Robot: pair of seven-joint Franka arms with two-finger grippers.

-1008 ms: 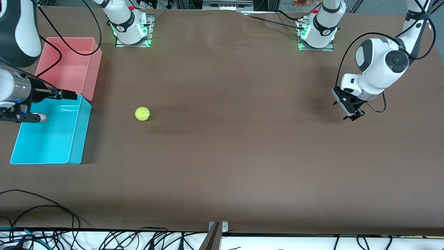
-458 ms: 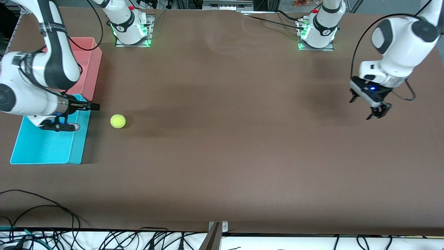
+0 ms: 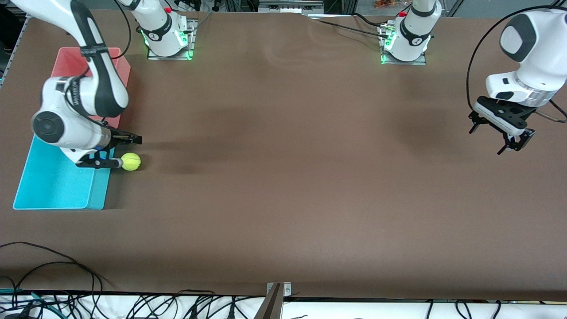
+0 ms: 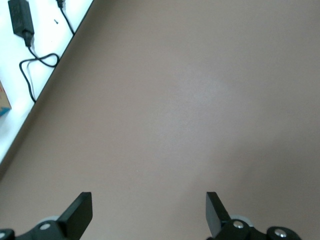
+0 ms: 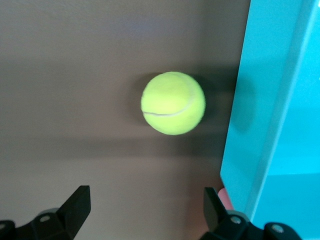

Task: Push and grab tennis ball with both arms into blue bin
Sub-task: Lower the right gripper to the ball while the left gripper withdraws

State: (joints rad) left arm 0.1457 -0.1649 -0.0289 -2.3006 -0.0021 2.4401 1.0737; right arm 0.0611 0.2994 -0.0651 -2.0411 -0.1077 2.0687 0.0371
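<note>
The tennis ball (image 3: 131, 161) lies on the brown table close beside the blue bin's (image 3: 53, 190) long wall, on the side toward the left arm's end. In the right wrist view a narrow gap shows between the ball (image 5: 173, 103) and that wall (image 5: 260, 125). My right gripper (image 3: 124, 152) hangs low at the bin's wall, open, and the ball sits just ahead of its fingers, not between them. That gripper (image 5: 145, 202) holds nothing. My left gripper (image 3: 486, 142) hovers open and empty over bare table at the left arm's end, also empty in its own view (image 4: 148, 210).
A pink bin (image 3: 65, 62) stands against the blue bin, farther from the front camera, partly covered by the right arm. Cables run along the table's near edge (image 3: 53, 266). The left wrist view shows the table's edge with a black adapter (image 4: 22, 17).
The ball rolled toward the blue bin and now lies beside its wall. The right gripper came out from over the bin to meet it. The left arm drew back toward its end of the table.
</note>
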